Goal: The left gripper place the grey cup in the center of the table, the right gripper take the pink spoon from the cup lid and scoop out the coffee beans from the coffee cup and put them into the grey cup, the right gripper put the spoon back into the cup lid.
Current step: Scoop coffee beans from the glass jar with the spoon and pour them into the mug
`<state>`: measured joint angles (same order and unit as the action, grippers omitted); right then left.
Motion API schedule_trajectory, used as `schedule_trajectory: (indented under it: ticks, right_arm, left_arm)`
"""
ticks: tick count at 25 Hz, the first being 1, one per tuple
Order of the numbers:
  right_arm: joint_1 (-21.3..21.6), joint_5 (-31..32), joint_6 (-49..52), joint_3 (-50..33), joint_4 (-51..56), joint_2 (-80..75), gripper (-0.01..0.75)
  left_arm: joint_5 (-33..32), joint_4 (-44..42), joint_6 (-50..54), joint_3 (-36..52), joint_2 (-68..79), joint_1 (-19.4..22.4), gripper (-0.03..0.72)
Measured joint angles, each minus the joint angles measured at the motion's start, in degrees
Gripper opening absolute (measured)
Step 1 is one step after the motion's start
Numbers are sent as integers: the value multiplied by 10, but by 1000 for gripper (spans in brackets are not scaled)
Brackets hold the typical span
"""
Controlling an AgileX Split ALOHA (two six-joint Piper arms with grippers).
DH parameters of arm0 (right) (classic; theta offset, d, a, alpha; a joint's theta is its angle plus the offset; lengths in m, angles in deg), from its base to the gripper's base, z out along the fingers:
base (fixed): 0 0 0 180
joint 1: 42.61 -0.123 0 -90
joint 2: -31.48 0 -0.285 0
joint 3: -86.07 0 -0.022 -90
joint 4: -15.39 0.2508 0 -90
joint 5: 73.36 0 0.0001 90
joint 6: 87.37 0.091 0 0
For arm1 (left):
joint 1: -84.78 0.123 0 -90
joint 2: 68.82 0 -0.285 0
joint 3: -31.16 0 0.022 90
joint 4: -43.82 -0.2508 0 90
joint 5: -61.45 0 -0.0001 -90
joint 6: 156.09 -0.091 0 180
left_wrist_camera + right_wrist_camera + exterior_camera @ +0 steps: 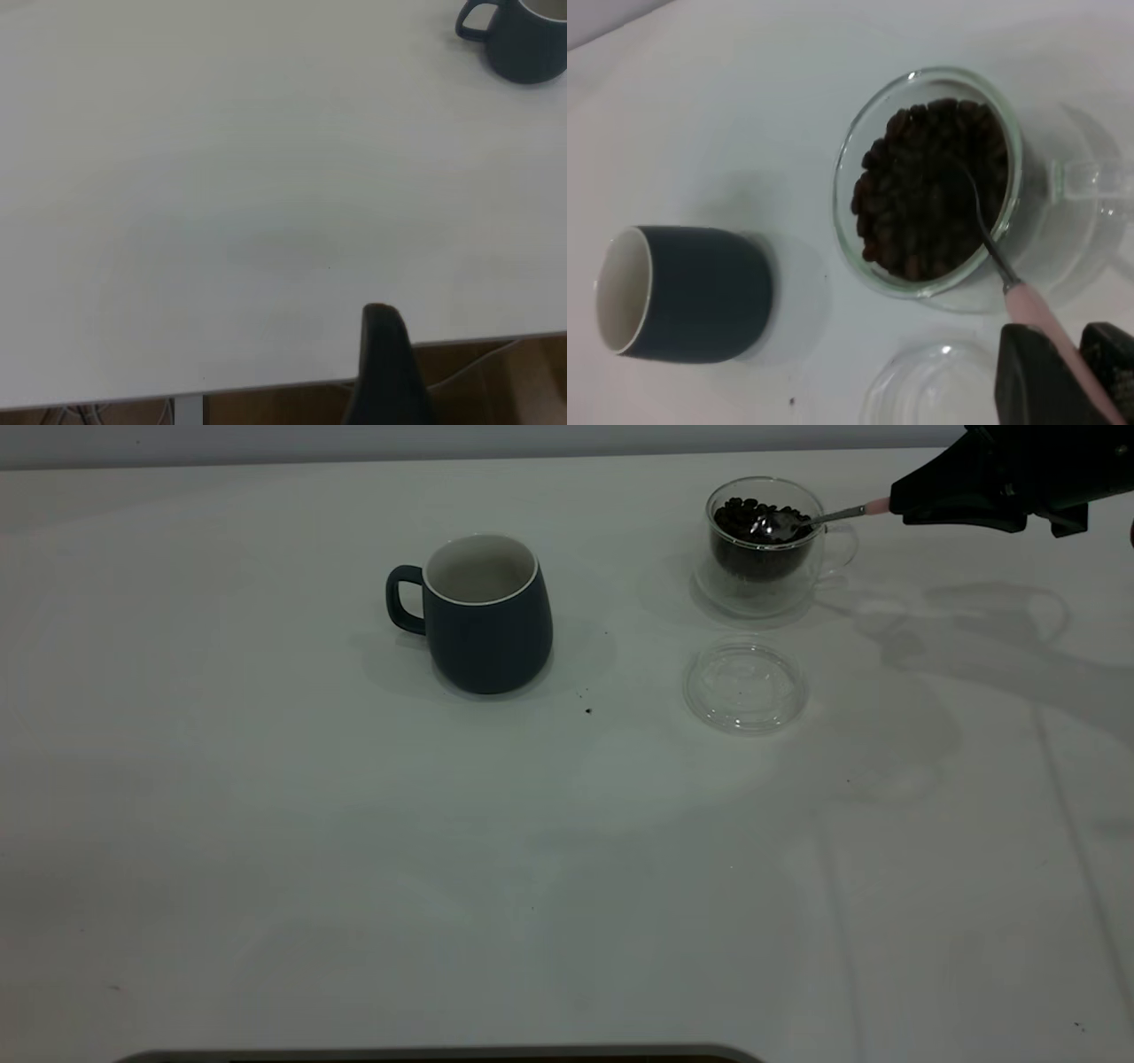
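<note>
The grey cup (485,613) stands upright near the middle of the table (354,868), handle to the left; it also shows in the left wrist view (524,37) and the right wrist view (687,292). The coffee cup (767,545) at the back right holds the coffee beans (753,514). My right gripper (904,505) is shut on the pink spoon (877,506) by its pink handle (1041,323), and the spoon's bowl rests in the beans (921,204). The cup lid (745,685) lies empty in front of the coffee cup. Of my left gripper, one finger (385,354) shows over the table's edge, far from the cup.
A few dark specks (588,710) lie on the table right of the grey cup. The lid also shows in the right wrist view (930,390), close under the gripper. A dark curved edge (443,1054) runs along the near side of the table.
</note>
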<state>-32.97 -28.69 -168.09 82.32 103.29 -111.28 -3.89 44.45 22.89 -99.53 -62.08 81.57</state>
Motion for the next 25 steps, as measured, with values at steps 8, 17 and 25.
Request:
schedule_trajectory:
  ticks: [8,17,25]
  right_arm:
    - [0,25,71,1,3,-13,105]
    - [2,35,114,1,32,-13,105]
    - [22,81,163,1,27,-13,105]
  left_arm:
    - [0,0,0,0,0,0,565]
    - [0,0,0,0,0,0,565]
    - [0,0,0,0,0,0,565]
